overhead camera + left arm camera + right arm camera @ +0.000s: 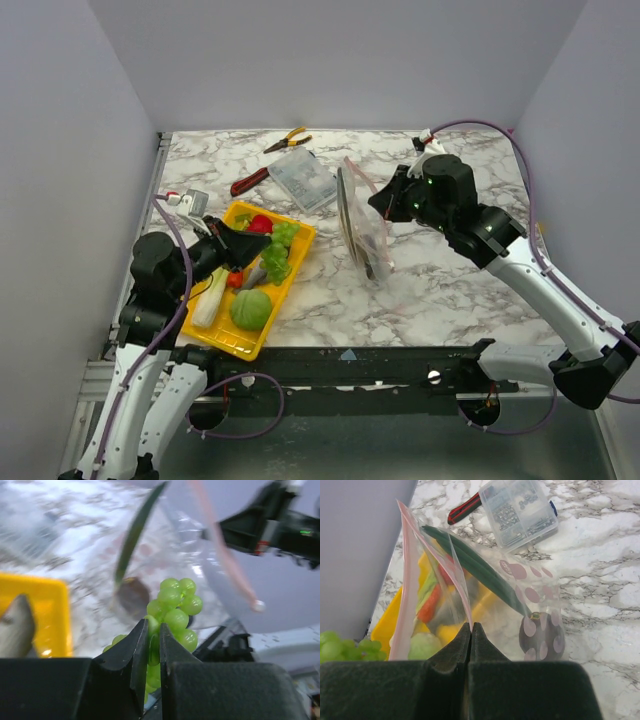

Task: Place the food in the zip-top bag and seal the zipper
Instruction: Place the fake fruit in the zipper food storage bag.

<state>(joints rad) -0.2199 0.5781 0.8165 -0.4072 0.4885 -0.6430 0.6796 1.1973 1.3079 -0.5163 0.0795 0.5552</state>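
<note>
My left gripper (pixel 152 627) is shut on a green, grape-like bunch (pixel 176 611) and holds it over the yellow tray (pixel 222 335), toward the zip-top bag (pixel 362 232). My right gripper (pixel 471 626) is shut on the bag's pink zipper (pixel 454 575) and holds the clear bag upright with its mouth open. Inside the bag lie a long dark green piece (pixel 477 570) and a dark brown ball (pixel 541 630). In the tray are a red tomato (pixel 261 224), a round cabbage (pixel 251 308) and a white-green leek (pixel 212 297).
A rigid clear box (pixel 302 178) and a red-handled tool (pixel 250 181) lie behind the tray. Pliers (pixel 286 140) lie at the back edge. White walls close in the marble table (pixel 460 290) on three sides.
</note>
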